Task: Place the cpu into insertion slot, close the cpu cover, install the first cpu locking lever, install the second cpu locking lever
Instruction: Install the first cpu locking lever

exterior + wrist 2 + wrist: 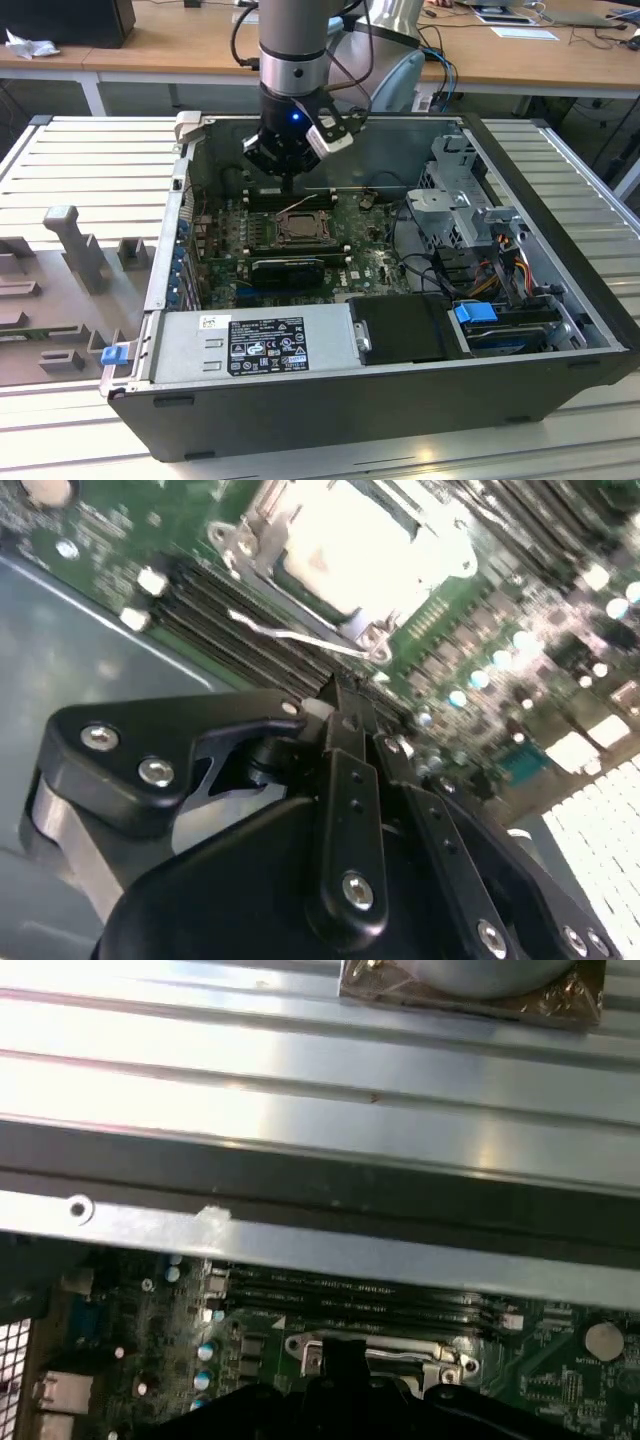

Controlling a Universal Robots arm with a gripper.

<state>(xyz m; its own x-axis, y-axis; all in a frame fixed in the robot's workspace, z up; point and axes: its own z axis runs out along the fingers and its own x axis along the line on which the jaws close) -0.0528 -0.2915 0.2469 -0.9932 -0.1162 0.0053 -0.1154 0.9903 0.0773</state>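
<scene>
One arm reaches down into an open computer case [560, 300] lying on its side on a ribbed metal table [90, 160]. The gripper [290, 183] hangs just above the far edge of the socket [299, 226], near the middle of the green motherboard [370, 262] in the exterior view.

Progress: in the second wrist view the chip [352, 532] appears to lie already in the socket [262, 558], showing as a bright pale square inside the metal frame. The cover [240, 535] seems to lie down around it, though glare washes out the detail, so this is a judgement only. A thin wire lever [295, 638] stands up at the far side of the socket, beside the long black memory slots [225, 615], and looks not yet latched. At least one lever therefore seems left to do; the state of the other cannot be made out.

Jaws: in the second wrist view the two black fingers [350, 730] stand pressed together with no gap between them, the tips close to the lever's end. Whether they pinch the wire or merely push near it cannot be told.

Hidden: in the first wrist view the gripper body [345, 1400] covers most of the socket [385, 1352].
</scene>
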